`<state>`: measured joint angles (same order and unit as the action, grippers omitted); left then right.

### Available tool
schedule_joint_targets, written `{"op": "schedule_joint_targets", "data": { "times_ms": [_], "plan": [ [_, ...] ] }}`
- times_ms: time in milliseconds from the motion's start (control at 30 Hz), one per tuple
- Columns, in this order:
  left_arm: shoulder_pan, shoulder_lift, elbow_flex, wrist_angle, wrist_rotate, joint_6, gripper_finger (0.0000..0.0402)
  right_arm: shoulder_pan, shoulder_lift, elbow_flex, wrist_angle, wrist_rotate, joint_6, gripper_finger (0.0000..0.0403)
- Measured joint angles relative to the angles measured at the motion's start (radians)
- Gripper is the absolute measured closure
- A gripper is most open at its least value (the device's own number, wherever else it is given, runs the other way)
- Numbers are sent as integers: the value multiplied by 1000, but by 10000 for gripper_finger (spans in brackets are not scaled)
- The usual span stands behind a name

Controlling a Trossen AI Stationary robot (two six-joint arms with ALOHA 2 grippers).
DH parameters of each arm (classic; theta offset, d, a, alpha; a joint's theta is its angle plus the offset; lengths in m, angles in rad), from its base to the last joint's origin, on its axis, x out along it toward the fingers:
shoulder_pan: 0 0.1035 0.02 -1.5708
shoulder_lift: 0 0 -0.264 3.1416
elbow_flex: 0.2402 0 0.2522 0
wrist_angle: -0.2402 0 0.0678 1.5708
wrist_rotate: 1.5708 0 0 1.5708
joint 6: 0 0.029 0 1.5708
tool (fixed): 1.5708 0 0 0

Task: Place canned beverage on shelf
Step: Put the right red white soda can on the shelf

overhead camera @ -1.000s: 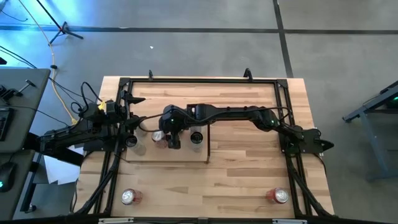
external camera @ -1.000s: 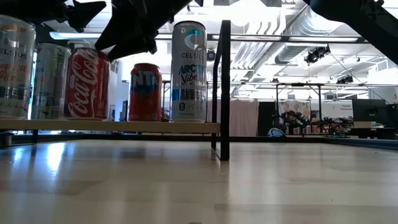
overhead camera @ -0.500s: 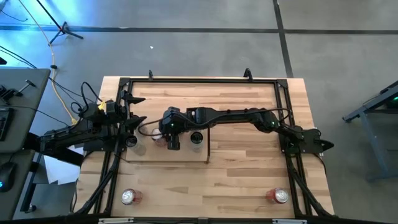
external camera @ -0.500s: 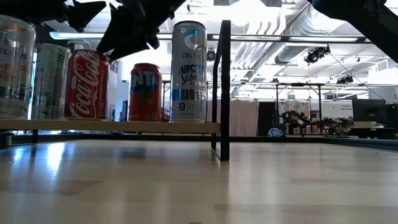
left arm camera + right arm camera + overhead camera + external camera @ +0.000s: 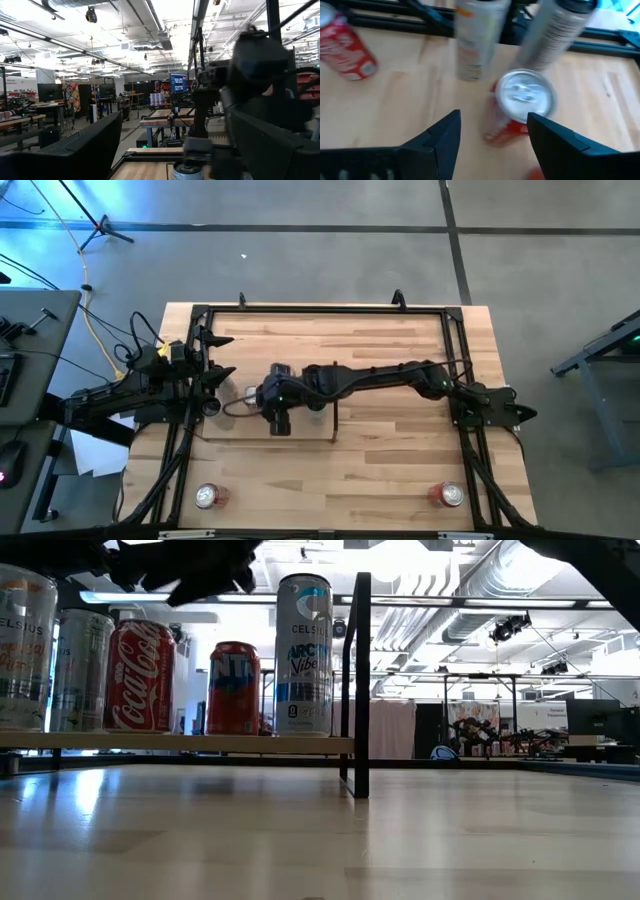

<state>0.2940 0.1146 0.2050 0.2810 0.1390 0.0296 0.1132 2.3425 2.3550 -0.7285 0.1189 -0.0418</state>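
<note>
Five cans stand on the shelf (image 5: 180,743), all on the side of its dark upright strip (image 5: 361,680) away from the bare worktop (image 5: 400,830). The Coca-Cola can (image 5: 140,675) rests upright between a silver can (image 5: 82,670) and a red can (image 5: 234,687); nearest the strip is a tall Celsius can (image 5: 304,653). The right pincer (image 5: 492,132) hangs above the Coca-Cola can, fingers apart, holding nothing. The left pincer (image 5: 212,375), wide open and empty, waits at the shelf end opposite the strip.
</note>
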Motion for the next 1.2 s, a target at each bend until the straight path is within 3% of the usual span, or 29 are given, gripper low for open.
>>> {"op": "schedule_joint_targets", "data": {
  "times_ms": [300,667,1200],
  "plan": [
    [0,0,0,0,0,0,55,41,2,0,25,-75,16,190],
    [0,0,0,0,0,0,55,3,62,-4,123,-201,42,190],
    [0,0,0,0,0,0,55,-5,75,-5,127,-176,34,190]
  ]
}}
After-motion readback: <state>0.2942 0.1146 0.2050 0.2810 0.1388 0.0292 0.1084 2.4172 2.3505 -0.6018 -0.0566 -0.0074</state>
